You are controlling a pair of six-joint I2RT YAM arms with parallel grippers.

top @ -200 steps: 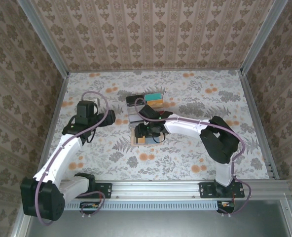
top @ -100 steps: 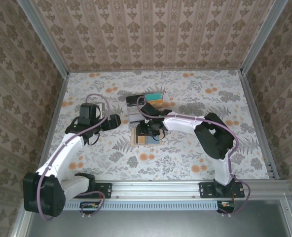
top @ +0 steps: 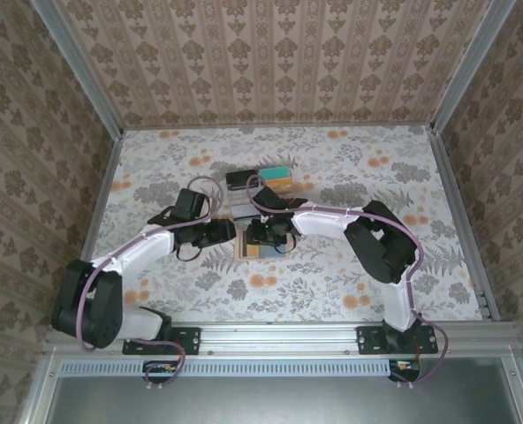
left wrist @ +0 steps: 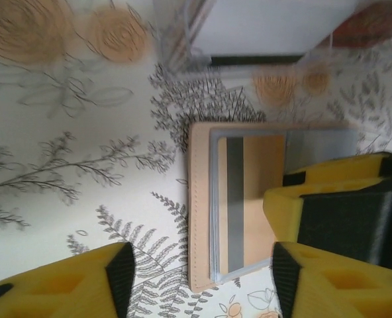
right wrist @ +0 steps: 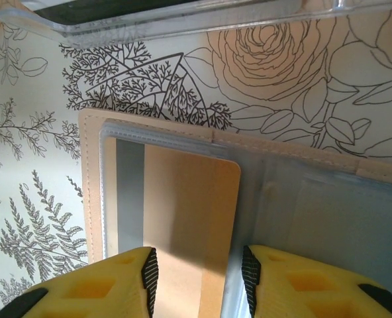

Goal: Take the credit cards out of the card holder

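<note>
Both gape: right gripper (right wrist: 196, 271) straddles the card (right wrist: 189, 199), presumably to extract it; left gripper (left wrist: 199, 271), nine o'clock of the holder (left wrist: 199, 199), likely braces.

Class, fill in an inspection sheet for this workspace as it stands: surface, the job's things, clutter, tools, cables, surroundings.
Surface: floral tablecloth, lying flat.
Job's things: card holder lies open; an orange card with a grey stripe shows in its pocket; a black card and a teal card lie in the clear tray.
Clutter: nothing seen.
Tools: right tool open, fingers over the orange card; left tool open, just left of the holder.
Cables: purple cables run along both arms.
Surroundings: patterned walls and a metal frame.
</note>
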